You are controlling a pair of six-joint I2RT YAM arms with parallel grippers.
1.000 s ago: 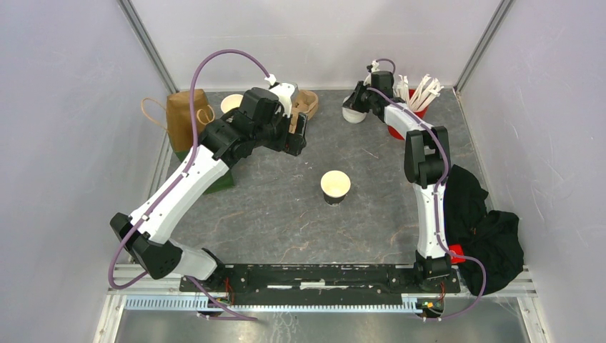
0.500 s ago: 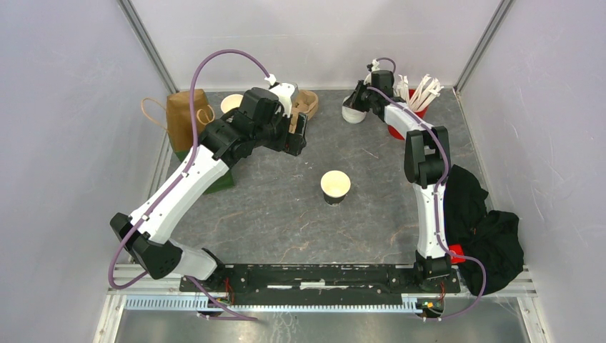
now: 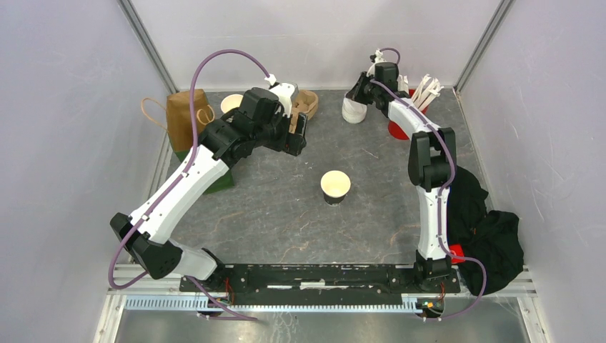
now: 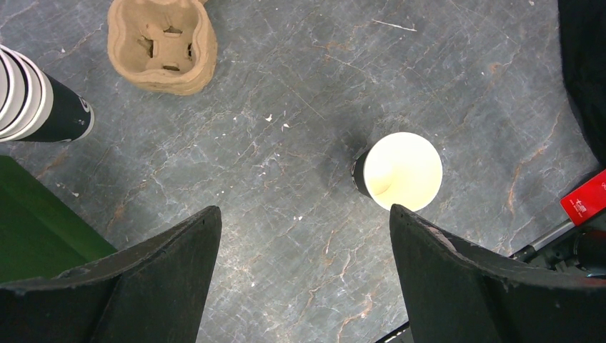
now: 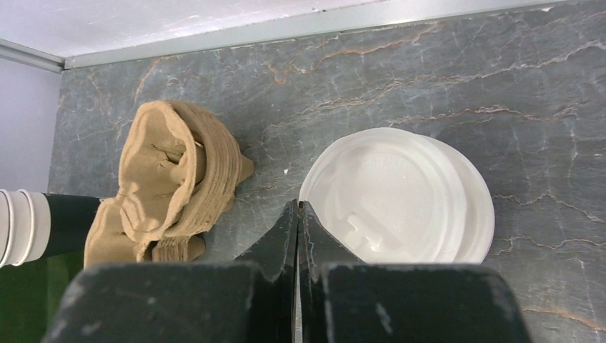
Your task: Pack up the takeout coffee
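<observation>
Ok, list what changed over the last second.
The right gripper closed fully at the rim of the white lid stack, and its wrist shifted toward the far wall. Whether a lid is pinched cannot be told. Unchanged: the left gripper, open above the table, and the lidless dark paper cup in the middle.
</observation>
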